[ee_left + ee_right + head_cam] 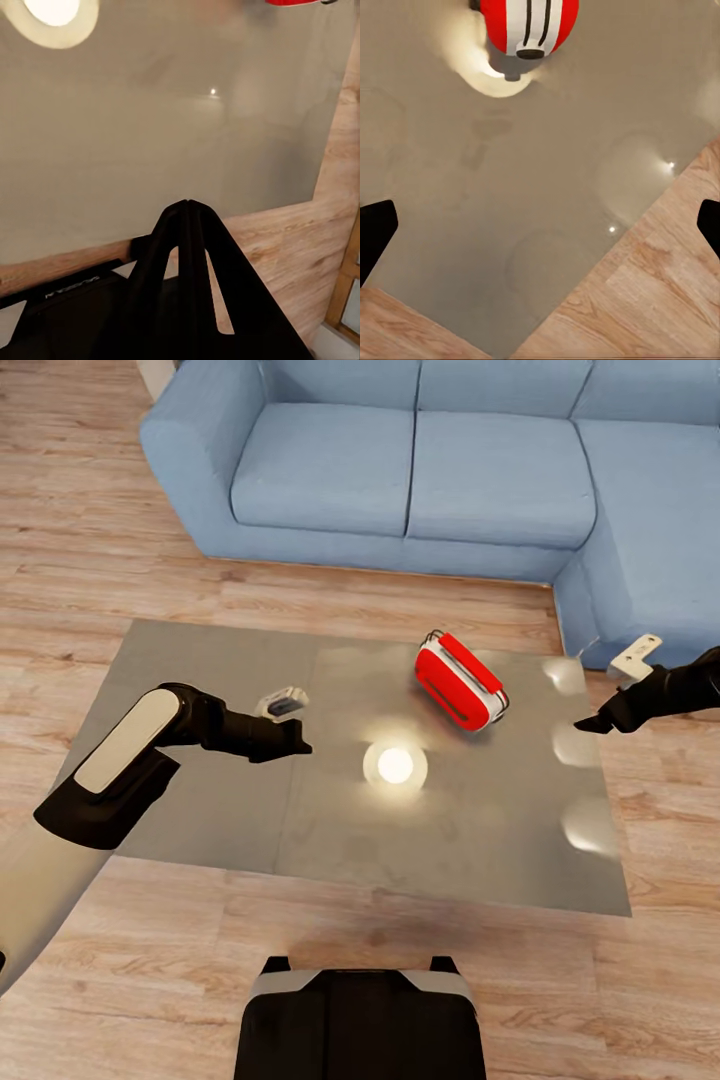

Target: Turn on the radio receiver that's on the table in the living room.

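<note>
Lying right of centre on the table (200, 800), the radio receiver (460, 682) looks light, rigid, slippery; its switch should be pressed. Left gripper (187, 206) pressed together, right gripper (540, 225) spread.

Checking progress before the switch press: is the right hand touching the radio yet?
Apart. In the head view, bare grey table lies between the right hand and the red radio.

A blue sofa (440, 460) stands on light wood plank floor (90, 530), lamp glare below.
</note>
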Tool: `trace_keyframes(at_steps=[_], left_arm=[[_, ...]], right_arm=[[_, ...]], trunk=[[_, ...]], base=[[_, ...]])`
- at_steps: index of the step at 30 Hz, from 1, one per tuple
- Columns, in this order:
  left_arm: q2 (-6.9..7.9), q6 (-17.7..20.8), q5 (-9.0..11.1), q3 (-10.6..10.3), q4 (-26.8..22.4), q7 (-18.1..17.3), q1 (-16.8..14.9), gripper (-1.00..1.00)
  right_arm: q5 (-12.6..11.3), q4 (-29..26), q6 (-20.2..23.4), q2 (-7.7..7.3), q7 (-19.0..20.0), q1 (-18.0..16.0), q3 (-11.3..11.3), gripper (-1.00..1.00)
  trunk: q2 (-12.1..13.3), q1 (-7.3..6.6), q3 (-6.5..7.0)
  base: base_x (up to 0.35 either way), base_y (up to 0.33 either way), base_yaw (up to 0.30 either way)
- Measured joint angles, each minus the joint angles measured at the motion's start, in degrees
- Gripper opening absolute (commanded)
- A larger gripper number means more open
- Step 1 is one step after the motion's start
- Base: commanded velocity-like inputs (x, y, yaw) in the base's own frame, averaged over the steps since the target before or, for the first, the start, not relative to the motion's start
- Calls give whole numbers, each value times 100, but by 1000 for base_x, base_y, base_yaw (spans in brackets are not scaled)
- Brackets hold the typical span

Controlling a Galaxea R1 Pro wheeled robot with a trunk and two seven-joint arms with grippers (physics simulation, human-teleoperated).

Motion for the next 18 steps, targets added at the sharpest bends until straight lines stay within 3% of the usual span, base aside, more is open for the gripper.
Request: trace_keyframes(at_steps=[6,8,12,13,18], left_arm=[[44,-11,-3,-52,243,-5,47,-100],[90,-11,-80,-141,380,-22,308,-100],[116,-15,-810,-185,477,-178,871,-100],[116,-18,-885,-186,481,-231,941,-100],[120,-337,-1566,-213,816,-782,1474,-100]], right_arm=[[-16,828,-2,-4,-17,0,2,100],[-11,1284,-2,-8,-24,0,2,100],[-11,2675,-6,-2,-31,1,3,100],[-23,2865,-44,2,-32,1,4,100],[-35,4765,-1388,31,-36,2,5,100]], trunk=[[0,0,54],[1,0,71],[1,0,107],[0,0,117],[1,0,161]], base=[[0,0,0],[0,0,0],[0,0,0],[0,0,0],[0,0,4]])
